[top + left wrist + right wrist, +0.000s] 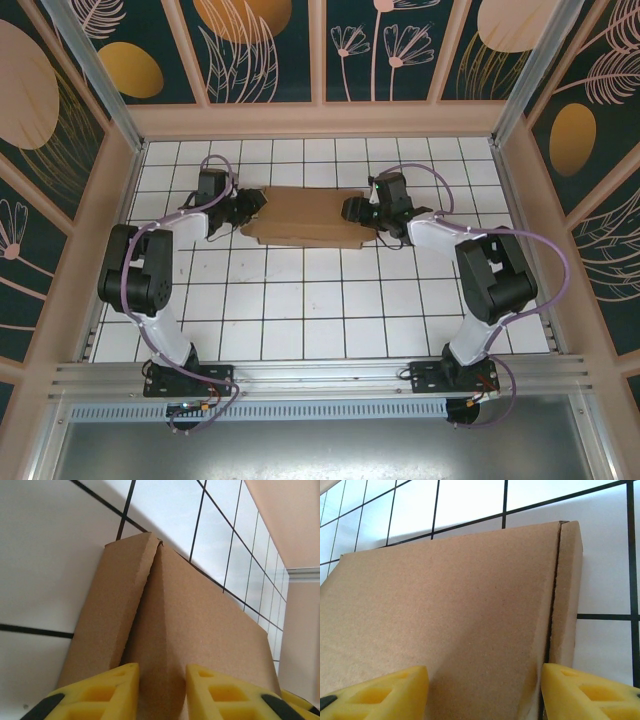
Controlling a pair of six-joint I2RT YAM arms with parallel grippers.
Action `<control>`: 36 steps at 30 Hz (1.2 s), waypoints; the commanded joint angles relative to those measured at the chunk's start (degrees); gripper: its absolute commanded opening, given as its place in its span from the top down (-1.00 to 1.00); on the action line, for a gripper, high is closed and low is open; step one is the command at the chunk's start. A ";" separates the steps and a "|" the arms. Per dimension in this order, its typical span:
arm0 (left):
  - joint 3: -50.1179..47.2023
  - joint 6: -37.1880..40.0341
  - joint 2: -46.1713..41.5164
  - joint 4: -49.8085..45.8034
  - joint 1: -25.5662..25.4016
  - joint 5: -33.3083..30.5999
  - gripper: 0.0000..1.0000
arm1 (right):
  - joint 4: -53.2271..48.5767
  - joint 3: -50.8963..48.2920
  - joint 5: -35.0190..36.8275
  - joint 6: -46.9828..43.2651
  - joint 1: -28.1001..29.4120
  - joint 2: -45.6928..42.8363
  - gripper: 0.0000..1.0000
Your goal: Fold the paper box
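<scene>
The paper box [305,215] lies as a flat brown cardboard shape at the back middle of the white tiled table. My left gripper [254,208] is at its left end. In the left wrist view its yellow fingers [107,690] stand a narrow gap apart, either side of a raised crease in the cardboard [200,620]; a side flap [110,610] angles off to the left. Whether they pinch it is unclear. My right gripper [352,210] is at the box's right end. It [485,675] is partly open over the top panel [445,610], its right finger beside the narrow side wall [567,595].
The tiled table [320,300] stretches toward the arm bases in front of the box. A low wooden wall [320,120] runs close behind the box, with more wall at the left and right sides. Purple cables loop over both arms.
</scene>
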 commanded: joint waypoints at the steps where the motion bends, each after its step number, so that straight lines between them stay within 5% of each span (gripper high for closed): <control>1: -3.28 -3.94 -1.99 1.97 -0.23 3.75 0.50 | -0.66 -0.27 -0.96 -0.02 -0.25 1.37 -0.23; 8: -7.37 -9.69 -1.85 8.14 -0.24 7.45 0.58 | -1.30 0.99 -1.19 0.11 -0.25 2.46 -0.24; 12: -5.52 -4.33 -2.76 2.03 -0.24 4.10 0.34 | -2.36 1.65 0.52 -1.39 -0.25 2.64 -0.25; 28: -8.00 2.97 2.72 -1.13 -0.84 -5.68 0.32 | -4.89 0.09 18.42 -11.45 5.19 7.52 -0.24; 36: -5.59 5.81 -1.89 -3.75 -1.13 -8.94 0.27 | -0.36 -1.65 13.70 -11.57 5.20 -0.27 -0.24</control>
